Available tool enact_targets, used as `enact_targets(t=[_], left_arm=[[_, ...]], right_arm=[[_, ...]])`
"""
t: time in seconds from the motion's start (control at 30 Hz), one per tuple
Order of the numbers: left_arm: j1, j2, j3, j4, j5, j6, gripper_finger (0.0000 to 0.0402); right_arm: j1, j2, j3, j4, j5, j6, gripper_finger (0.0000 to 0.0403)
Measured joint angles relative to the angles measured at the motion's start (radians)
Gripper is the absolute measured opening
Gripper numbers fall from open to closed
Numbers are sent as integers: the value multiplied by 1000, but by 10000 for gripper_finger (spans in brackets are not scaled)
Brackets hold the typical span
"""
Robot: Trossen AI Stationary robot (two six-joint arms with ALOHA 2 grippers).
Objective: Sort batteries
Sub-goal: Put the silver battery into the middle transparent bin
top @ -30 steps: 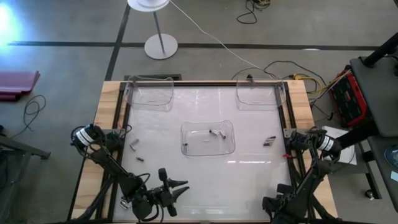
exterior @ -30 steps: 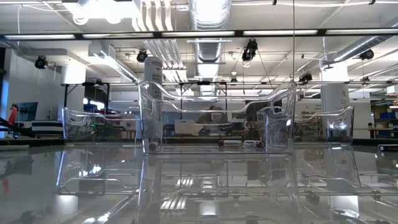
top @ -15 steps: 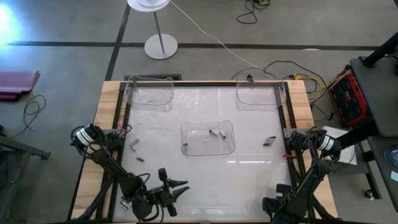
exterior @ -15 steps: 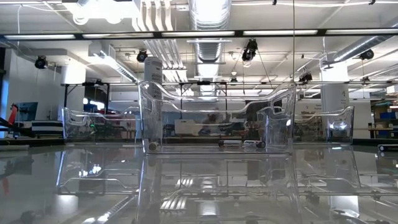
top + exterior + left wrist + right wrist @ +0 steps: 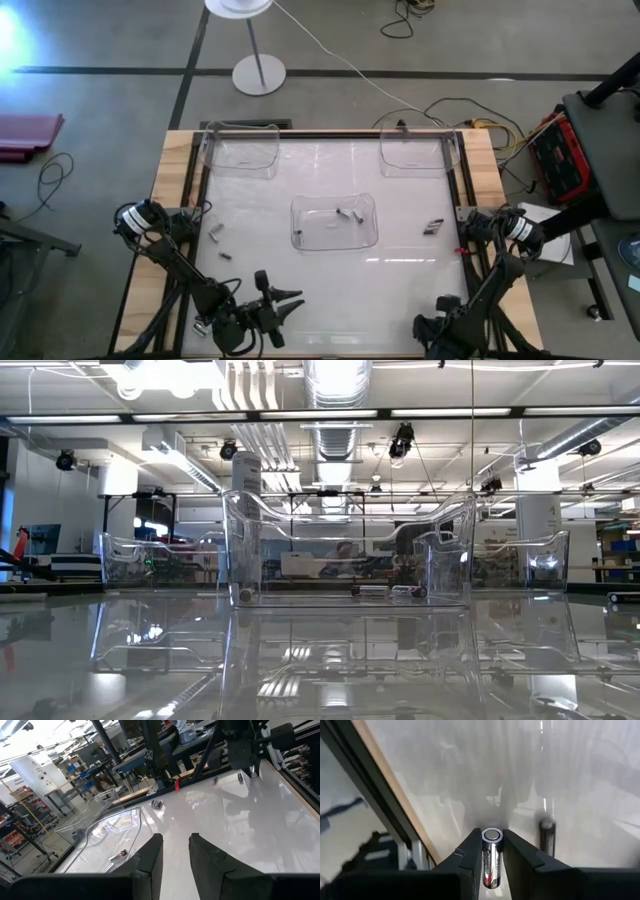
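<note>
While the left arm waits at the near left edge of the glossy white table (image 5: 400, 290), its left gripper (image 5: 175, 851) empty with a narrow gap between the fingers, the right gripper (image 5: 491, 851) is clenched on a small silvery-grey cylindrical battery (image 5: 490, 857) held lengthwise between its fingers at the near right corner. Compared with the high view one second ago, the right arm's forearm and wrist sit slightly further left and inward; nothing else on the table differs. This suggests a pick is complete and transport toward a tray is beginning. Another grey battery (image 5: 546, 836) lies just beside the grasped one. More batteries (image 5: 432, 227) lie loose right of the clear plastic centre tray (image 5: 301, 212), which contains three batteries (image 5: 346, 214); others (image 5: 215, 233) rest on the left side.
</note>
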Motion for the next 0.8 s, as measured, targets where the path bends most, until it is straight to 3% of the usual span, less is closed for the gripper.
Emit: enact_targets(t=[0.2,0.63,0.8], left_arm=[[0,0,0,0,0,0,76],[0,0,0,0,0,0,75],[0,0,0,0,0,0,75]], right_arm=[[-54,1,30,17,90,-56,60],[-192,0,38,29,397,-269,65],[-230,0,21,54,449,-335,65]])
